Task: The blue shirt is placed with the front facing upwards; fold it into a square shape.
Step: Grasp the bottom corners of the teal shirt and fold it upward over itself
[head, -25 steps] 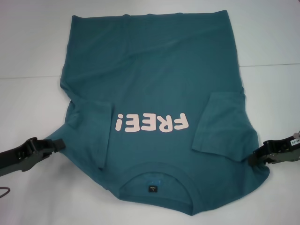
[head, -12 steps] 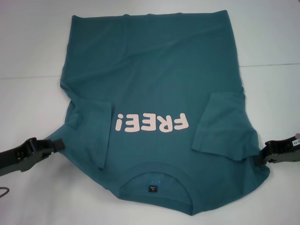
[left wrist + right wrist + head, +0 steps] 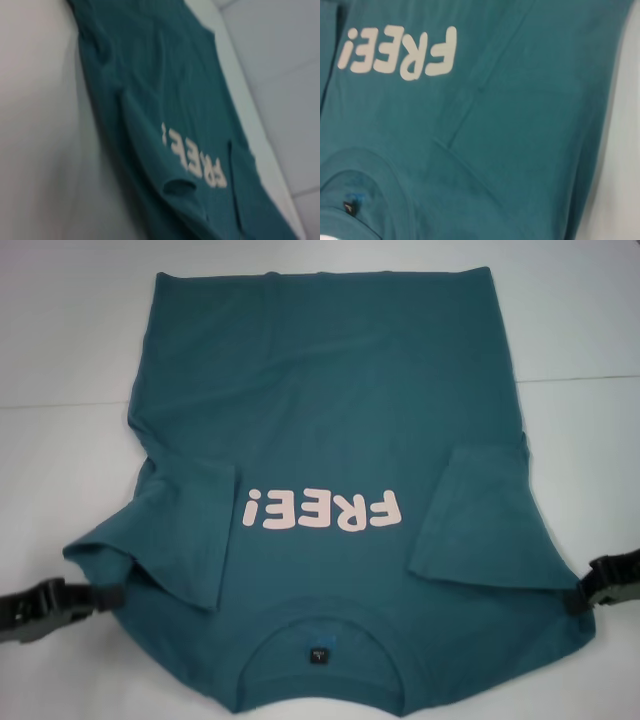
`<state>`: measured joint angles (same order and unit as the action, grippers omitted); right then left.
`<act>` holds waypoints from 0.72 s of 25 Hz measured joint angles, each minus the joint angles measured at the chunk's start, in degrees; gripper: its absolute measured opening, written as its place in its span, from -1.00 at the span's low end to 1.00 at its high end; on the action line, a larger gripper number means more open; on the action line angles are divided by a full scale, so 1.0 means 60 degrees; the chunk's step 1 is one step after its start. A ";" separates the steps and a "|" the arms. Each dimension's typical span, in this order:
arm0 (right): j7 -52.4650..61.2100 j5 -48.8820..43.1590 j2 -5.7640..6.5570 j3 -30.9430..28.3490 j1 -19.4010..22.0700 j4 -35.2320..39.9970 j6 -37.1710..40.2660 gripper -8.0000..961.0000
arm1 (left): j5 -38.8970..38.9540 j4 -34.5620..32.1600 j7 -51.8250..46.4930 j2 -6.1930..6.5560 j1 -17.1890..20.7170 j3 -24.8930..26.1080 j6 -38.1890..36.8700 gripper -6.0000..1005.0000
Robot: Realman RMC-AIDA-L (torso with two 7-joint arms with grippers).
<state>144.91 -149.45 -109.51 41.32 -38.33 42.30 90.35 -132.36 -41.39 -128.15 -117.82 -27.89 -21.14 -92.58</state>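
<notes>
- Head view: teal-blue cotton T-shirt (image 3: pixel 330 440), pink "FREE!" print up, flat on white desk (image 3: pixel 60 340), sleeves folded inward. My left claw (image 3: pixel 100 596) pinches its shoulder edge; right claw (image 3: pixel 580 598) pinches opposite.
- Left wrist view: cloth soft, light, sags.
- Right wrist view: ribbed collar (image 3: pixel 380 172); edges are the best places to grip.

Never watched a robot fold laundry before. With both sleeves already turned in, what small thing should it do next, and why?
Probably lift both shoulder corners and pull them toward the near edge, away from the far hem. The left pincer and right pincer sit at the collar-end corners of the blue shirt, which lies flat with its sleeves folded inward, so drawing it taut first seems the way to a square.
</notes>
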 joint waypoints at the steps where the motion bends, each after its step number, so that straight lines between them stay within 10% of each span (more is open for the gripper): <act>1: 0.0009 -0.0108 0.0000 0.0003 0.0007 0.0071 0.0116 -0.96 | -0.0399 -0.0146 -0.0010 0.0029 -0.0013 -0.0018 -0.0275 -0.95; 18: -0.0059 -0.1185 -0.0037 0.0012 0.0102 0.0144 0.1148 -0.93 | -0.1244 -0.1456 -0.0087 -0.0118 0.0592 -0.0903 -0.2122 -0.95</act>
<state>144.55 -156.56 -109.73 41.40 -37.72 43.17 97.24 -139.82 -50.13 -128.67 -118.54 -24.34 -26.56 -105.31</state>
